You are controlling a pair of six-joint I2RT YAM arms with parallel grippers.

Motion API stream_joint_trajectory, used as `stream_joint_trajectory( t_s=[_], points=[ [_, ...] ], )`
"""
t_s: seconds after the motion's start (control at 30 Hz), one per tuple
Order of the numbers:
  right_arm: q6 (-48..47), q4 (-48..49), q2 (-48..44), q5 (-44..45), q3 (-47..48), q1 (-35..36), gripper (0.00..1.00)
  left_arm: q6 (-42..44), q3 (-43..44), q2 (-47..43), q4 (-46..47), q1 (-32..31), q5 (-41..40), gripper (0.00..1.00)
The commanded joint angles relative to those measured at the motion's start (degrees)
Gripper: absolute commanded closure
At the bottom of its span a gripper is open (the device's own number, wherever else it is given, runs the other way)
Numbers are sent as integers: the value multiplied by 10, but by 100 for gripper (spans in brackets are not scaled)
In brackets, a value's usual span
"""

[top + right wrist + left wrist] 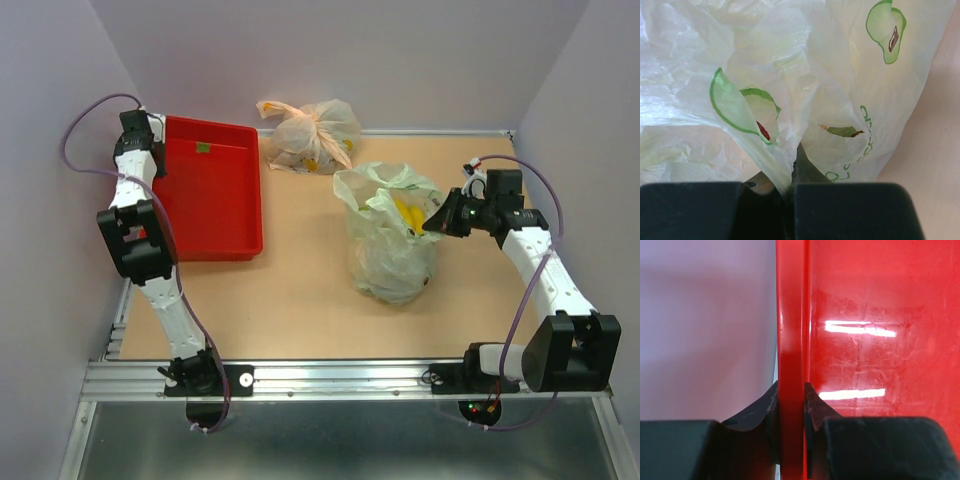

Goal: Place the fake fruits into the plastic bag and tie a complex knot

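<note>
The pale-green plastic bag [390, 240] stands open at mid-table, with a yellow banana [408, 213] showing inside near its mouth. My right gripper [437, 220] is shut on the bag's right edge; in the right wrist view the crinkly film [790, 100] is pinched between the jaws [790, 172]. My left gripper [155, 150] is shut on the left rim of the red tray [210, 190]; in the left wrist view the rim [791, 365] runs between the fingers. No knot shows on the green bag.
An orange-peach knotted bag [310, 135] with fruit lies at the back by the wall. The red tray holds a small green piece [203, 147]. Purple walls close in left, back and right.
</note>
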Motion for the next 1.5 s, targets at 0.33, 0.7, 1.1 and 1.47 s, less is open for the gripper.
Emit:
stream_joint_trajectory(
  t_s=[0.33,0.7,1.1,1.47],
  points=[
    [-21,5,2,-14,34,-1,100,-22,186,5,36,-18,250,23],
    [94,41,-29,-71,-68,4,100,-100,-127,-284,76,-264,459,5],
    [131,115,-84,-81,-38,96,23,-43,-461,-436,134,-357,454,1],
    [-75,42,-53,87,125,95,16,-74,-474,-518,245,-471,431,1]
  ],
)
